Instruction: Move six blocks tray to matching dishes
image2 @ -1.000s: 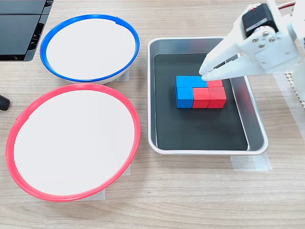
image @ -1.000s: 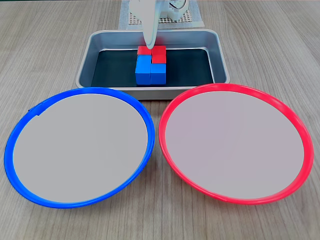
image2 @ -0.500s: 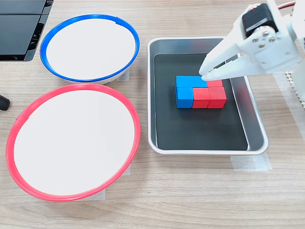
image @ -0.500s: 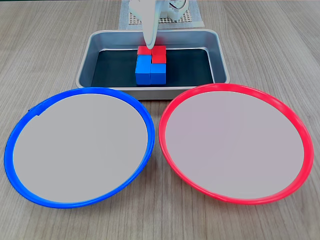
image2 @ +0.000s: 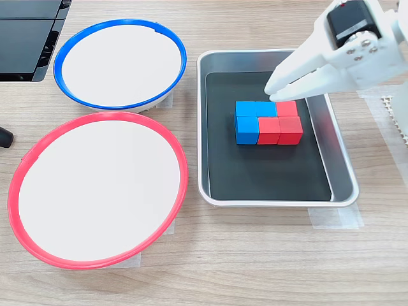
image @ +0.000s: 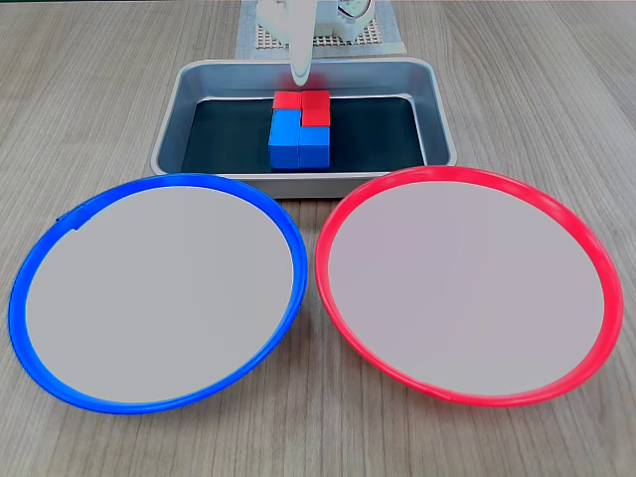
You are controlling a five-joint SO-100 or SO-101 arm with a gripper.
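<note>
Fixed view, front: six blocks (image: pixel 300 129) clustered mid-tray (image: pixel 189 91), toward its far rim; blue-rimmed dish (image: pixel 20 288) and red-rimmed dish (image: pixel 608 288) sit near the table's front edge.
Fixed view, side: gripper (image2: pixel 273 93) above blocks, fingers slightly parted, holding nothing.

1. The place looks like a lab or hobby robotics bench: a pale wood-grain laminate tabletop (image2: pixel 255 268) set out for one exercise.
2. The rectangular silver-grey metal tray (image2: pixel 341 167) and the round red-rimmed dish (image2: pixel 95 191) are held to the tabletop with strips of clear tape (image2: pixel 335 218), which speaks of a fixed test layout.
3. A white plastic robot arm (image2: pixel 347 51) stands at one edge on a perforated white mat (image: pixel 268 38).
4. A flat black device (image2: pixel 25 38) lies in a corner; what it is cannot be told.
</note>
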